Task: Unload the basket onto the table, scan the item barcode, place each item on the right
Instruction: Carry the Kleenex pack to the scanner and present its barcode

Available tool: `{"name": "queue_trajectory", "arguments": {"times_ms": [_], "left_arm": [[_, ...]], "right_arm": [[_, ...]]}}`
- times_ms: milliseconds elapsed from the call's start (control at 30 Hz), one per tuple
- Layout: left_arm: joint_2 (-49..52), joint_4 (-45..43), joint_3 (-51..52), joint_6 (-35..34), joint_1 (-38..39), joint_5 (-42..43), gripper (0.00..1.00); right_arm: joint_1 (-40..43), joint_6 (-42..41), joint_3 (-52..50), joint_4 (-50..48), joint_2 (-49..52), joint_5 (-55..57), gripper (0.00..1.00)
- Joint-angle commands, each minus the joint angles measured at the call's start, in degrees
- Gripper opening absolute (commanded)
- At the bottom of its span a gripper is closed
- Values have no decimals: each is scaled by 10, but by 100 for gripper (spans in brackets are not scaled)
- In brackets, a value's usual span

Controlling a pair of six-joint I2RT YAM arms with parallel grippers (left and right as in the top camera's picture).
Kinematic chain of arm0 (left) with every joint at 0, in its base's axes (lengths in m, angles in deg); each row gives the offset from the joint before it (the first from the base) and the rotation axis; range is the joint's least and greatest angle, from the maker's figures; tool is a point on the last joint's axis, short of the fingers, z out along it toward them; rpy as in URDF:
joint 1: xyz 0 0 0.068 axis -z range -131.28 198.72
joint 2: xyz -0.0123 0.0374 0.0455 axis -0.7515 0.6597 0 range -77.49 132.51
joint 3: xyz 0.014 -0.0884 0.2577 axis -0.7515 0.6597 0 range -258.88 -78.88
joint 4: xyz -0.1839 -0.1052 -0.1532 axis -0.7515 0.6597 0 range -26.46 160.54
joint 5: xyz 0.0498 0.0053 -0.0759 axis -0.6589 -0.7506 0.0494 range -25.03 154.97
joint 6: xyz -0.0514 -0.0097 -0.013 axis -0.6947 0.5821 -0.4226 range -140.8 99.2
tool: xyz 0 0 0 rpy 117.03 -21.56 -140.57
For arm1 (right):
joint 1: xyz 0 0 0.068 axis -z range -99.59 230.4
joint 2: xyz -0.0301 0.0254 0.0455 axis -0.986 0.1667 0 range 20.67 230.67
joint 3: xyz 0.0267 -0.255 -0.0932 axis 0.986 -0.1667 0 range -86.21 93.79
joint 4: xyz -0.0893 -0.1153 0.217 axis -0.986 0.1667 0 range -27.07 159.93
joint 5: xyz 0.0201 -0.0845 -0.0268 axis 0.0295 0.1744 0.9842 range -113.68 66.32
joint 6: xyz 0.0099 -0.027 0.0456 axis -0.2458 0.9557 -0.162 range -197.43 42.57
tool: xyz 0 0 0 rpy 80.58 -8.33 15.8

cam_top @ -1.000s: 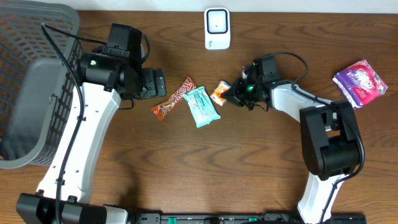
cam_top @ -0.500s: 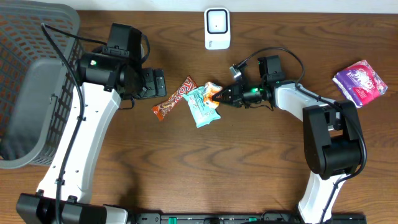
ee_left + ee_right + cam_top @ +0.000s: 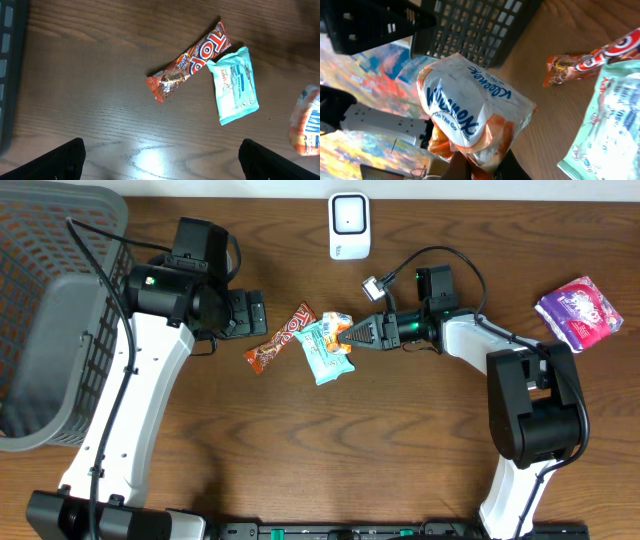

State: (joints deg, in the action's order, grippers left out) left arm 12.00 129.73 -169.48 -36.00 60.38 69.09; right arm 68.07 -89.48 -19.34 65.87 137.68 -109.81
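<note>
A dark brown, wood-grained tabletop (image 3: 330,450) filled nearly the whole overhead view. Along its far edge ran a pale strip (image 3: 520,188), wall or floor unclear. Light left a whitish sheen (image 3: 150,161) on the wood.

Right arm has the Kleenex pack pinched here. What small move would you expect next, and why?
Probably swing the right gripper up toward the white scanner at the table's far edge. The gripper is shut on the Kleenex pack, which hangs over the teal wipes pack, well short of the scanner, so the barcode likely cannot be read from there.
</note>
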Motion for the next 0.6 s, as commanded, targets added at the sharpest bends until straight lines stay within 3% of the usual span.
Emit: {"name": "queue_trajectory", "arguments": {"times_ms": [0, 167, 333, 567], "left_arm": [[1, 2, 3, -3, -2, -5, 98], [1, 2, 3, -3, -2, -5, 98], [1, 2, 3, -3, -2, -5, 98], [1, 2, 3, -3, -2, -5, 98]], "right_arm": [[4, 18, -2, -9, 6, -33, 1], [8, -10, -2, -68, 6, -34, 1], [33, -191, -2, -242, 6, -34, 1], [49, -452, -2, -585, 6, -33, 1]]}}
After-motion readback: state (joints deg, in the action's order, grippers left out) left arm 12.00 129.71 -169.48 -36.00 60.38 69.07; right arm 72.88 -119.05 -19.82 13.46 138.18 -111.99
